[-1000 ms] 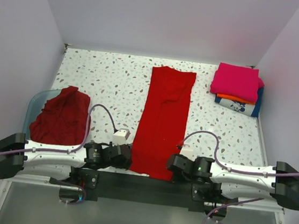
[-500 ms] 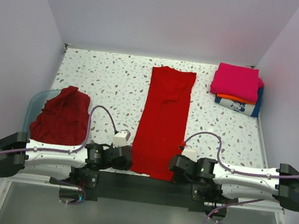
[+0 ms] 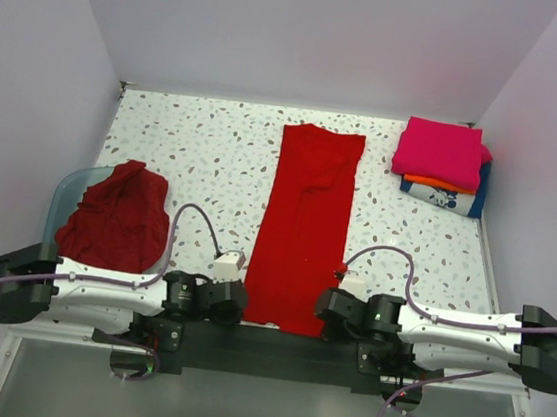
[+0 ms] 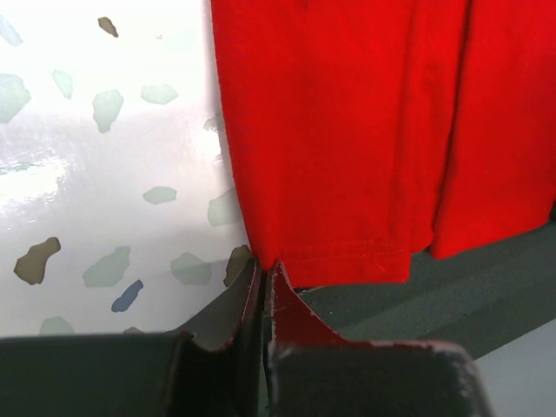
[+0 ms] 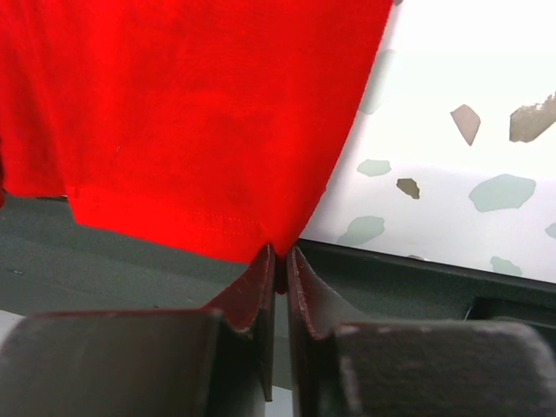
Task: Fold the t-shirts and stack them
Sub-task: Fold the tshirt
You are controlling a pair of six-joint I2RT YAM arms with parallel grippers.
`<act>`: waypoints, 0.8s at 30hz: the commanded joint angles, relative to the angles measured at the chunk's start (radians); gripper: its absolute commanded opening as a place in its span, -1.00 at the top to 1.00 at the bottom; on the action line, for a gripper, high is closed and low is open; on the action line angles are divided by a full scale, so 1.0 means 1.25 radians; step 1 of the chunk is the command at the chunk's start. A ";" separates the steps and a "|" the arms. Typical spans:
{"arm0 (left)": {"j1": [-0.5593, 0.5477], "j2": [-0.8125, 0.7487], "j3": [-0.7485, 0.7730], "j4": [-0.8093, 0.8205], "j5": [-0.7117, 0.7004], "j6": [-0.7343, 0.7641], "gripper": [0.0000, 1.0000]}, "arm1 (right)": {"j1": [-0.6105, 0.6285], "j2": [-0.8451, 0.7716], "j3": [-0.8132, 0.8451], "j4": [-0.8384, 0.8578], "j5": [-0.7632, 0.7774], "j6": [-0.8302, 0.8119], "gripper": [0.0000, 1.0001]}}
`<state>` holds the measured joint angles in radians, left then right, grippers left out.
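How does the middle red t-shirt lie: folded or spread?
Folded lengthwise: the red t-shirt is one narrow strip, no sleeves showing.

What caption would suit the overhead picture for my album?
Left gripper and right gripper pinch the near corners of a red t-shirt folded lengthwise on the speckled table.

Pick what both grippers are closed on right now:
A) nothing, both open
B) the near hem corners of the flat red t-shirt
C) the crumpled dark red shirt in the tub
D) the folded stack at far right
B: each wrist view shows the jaws pinched together on a near hem corner of the red t-shirt, by the left gripper and the right gripper.
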<state>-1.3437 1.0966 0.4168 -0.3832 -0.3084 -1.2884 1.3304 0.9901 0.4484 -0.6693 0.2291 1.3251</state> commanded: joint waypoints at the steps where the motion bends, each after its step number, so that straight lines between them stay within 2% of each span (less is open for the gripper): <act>1: -0.015 0.032 -0.020 -0.068 0.034 -0.023 1.00 | 0.007 -0.008 -0.005 -0.060 0.031 0.010 0.92; 3: -0.016 0.033 -0.012 -0.077 0.027 -0.026 1.00 | 0.007 -0.008 0.004 -0.070 0.038 0.008 1.00; 14: -0.015 0.015 0.101 -0.143 -0.050 -0.011 1.00 | 0.007 -0.007 0.107 -0.133 0.109 -0.016 1.00; 20: -0.004 0.048 0.147 -0.062 -0.045 0.027 1.00 | 0.007 0.021 0.147 -0.122 0.158 -0.043 1.00; 24: 0.026 0.097 0.200 -0.052 -0.047 0.070 1.00 | -0.008 0.079 0.195 -0.104 0.182 -0.079 1.00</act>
<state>-1.3357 1.1927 0.5999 -0.4950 -0.3378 -1.2583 1.3334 1.0515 0.6289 -0.8070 0.3737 1.2625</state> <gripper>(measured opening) 0.037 0.023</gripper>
